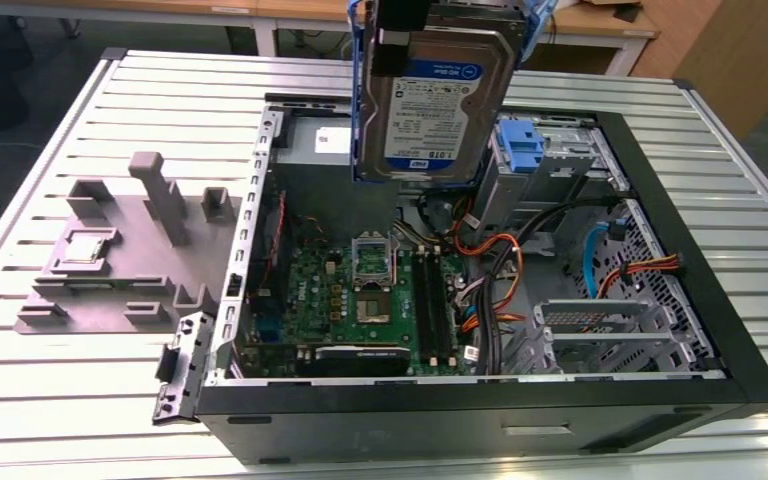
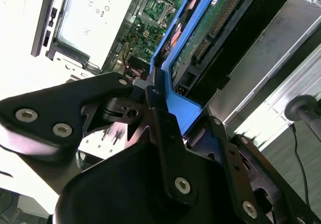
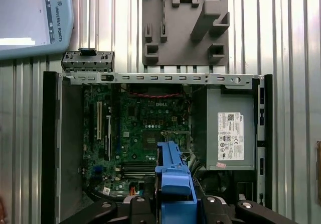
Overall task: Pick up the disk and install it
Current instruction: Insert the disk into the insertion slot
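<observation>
End effector (image 2: 152, 87) clamps the disk (image 1: 438, 100) by its blue rail (image 2: 180, 103), upright at upper centre, clear above the open computer case (image 1: 491, 405).

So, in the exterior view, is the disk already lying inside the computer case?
No, the disk hangs upright above the open computer case, its label facing the camera, not resting in any bay.
</observation>
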Controlling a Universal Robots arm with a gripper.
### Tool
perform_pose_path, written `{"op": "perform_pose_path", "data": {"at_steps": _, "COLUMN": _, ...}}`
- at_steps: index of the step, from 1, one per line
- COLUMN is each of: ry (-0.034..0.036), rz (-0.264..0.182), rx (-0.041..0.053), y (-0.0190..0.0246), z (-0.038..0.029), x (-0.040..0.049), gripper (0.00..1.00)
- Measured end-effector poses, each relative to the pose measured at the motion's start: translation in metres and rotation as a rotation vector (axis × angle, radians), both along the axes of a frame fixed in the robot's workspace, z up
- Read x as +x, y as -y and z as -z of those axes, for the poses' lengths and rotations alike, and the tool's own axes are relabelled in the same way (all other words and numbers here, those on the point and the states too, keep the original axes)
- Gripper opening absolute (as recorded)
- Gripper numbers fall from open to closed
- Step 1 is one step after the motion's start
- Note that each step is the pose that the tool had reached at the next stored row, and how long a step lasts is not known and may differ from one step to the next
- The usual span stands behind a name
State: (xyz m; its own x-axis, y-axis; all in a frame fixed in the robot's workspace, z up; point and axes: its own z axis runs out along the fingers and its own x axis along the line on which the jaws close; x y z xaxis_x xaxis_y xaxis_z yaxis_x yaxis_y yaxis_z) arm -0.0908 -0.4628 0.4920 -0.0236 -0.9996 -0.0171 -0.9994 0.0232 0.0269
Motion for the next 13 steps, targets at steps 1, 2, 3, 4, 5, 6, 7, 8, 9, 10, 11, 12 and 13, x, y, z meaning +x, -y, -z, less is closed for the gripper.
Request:
{"op": "perform_pose_path", "data": {"at_steps": 1, "ry": 0.0000, "rz": 0.000, "rx": -0.0001, "y": 0.0000, "z": 0.0000, "x": 0.0000, "gripper": 0.37}}
{"op": "perform_pose_path", "data": {"at_steps": 2, "ry": -0.0001, "rz": 0.000, "rx": -0.0001, "y": -0.0001, "z": 0.0000, "x": 0.0000, "gripper": 0.37}}
{"op": "perform_pose_path", "data": {"at_steps": 3, "ry": 0.0000, "rz": 0.000, "rx": 0.0000, "y": -0.0001, "z": 0.0000, "x": 0.0001, "gripper": 0.37}}
{"op": "perform_pose_path", "data": {"at_steps": 4, "ry": 0.0000, "rz": 0.000, "rx": 0.0000, "y": -0.0001, "z": 0.0000, "x": 0.0002, "gripper": 0.37}}
{"op": "perform_pose_path", "data": {"at_steps": 5, "ry": 0.0000, "rz": 0.000, "rx": -0.0001, "y": -0.0001, "z": 0.0000, "x": 0.0002, "gripper": 0.37}}
{"op": "perform_pose_path", "data": {"at_steps": 6, "ry": 0.0000, "rz": 0.000, "rx": -0.0001, "y": -0.0001, "z": 0.0000, "x": 0.0003, "gripper": 0.37}}
{"op": "perform_pose_path", "data": {"at_steps": 7, "ry": 0.0000, "rz": 0.000, "rx": -0.0001, "y": -0.0001, "z": 0.0000, "x": 0.0002, "gripper": 0.37}}
{"op": "perform_pose_path", "data": {"at_steps": 8, "ry": 0.0000, "rz": 0.000, "rx": 0.0000, "y": -0.0001, "z": 0.0000, "x": 0.0003, "gripper": 0.37}}
{"op": "perform_pose_path", "data": {"at_steps": 9, "ry": 0.0000, "rz": 0.000, "rx": -0.0001, "y": -0.0001, "z": 0.0000, "x": 0.0003, "gripper": 0.37}}
{"op": "perform_pose_path", "data": {"at_steps": 10, "ry": 0.0000, "rz": 0.000, "rx": 0.0000, "y": -0.0001, "z": 0.0000, "x": 0.0003, "gripper": 0.37}}
{"op": "perform_pose_path", "data": {"at_steps": 11, "ry": 0.0000, "rz": 0.000, "rx": 0.0000, "y": -0.0001, "z": 0.0000, "x": 0.0003, "gripper": 0.37}}
{"op": "perform_pose_path", "data": {"at_steps": 12, "ry": 0.0000, "rz": 0.000, "rx": 0.0000, "y": -0.0001, "z": 0.0000, "x": 0.0003, "gripper": 0.37}}
{"op": "perform_pose_path", "data": {"at_steps": 13, "ry": 0.0000, "rz": 0.000, "rx": 0.0000, "y": -0.0001, "z": 0.0000, "x": 0.0003, "gripper": 0.37}}
